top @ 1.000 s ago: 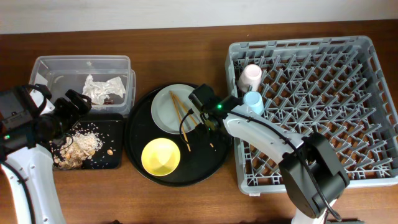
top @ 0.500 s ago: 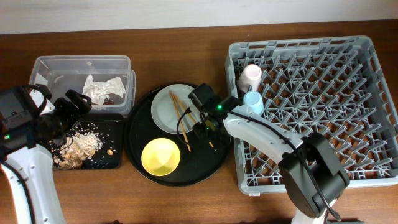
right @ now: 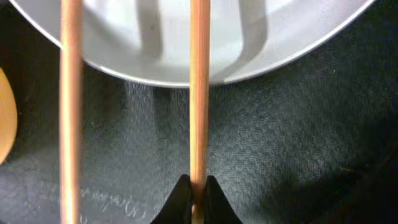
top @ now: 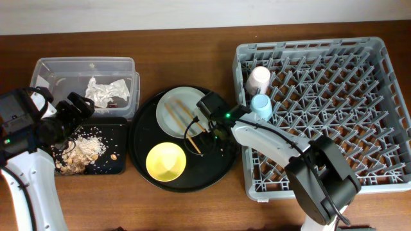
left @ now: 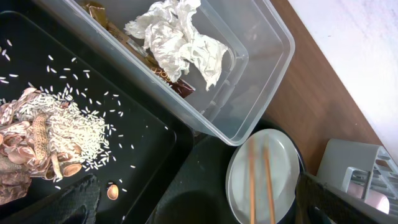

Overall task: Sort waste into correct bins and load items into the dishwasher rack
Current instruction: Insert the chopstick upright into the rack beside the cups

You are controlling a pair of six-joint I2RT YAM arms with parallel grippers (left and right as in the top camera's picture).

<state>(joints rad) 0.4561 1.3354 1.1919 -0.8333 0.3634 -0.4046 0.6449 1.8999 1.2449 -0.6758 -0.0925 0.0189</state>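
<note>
Over round tray (top: pixel 205 170), right jaws pinch one chopstick (right: pixel 199 93).

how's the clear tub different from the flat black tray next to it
The clear tub is see-through with tall walls; the black tray is opaque and shallow. The clear tub holds a crumpled white napkin and a brown wrapper; the black tray holds rice grains and beige food scraps. Both are rectangular, of similar footprint, and lie edge to edge left of the round black tray.
</note>
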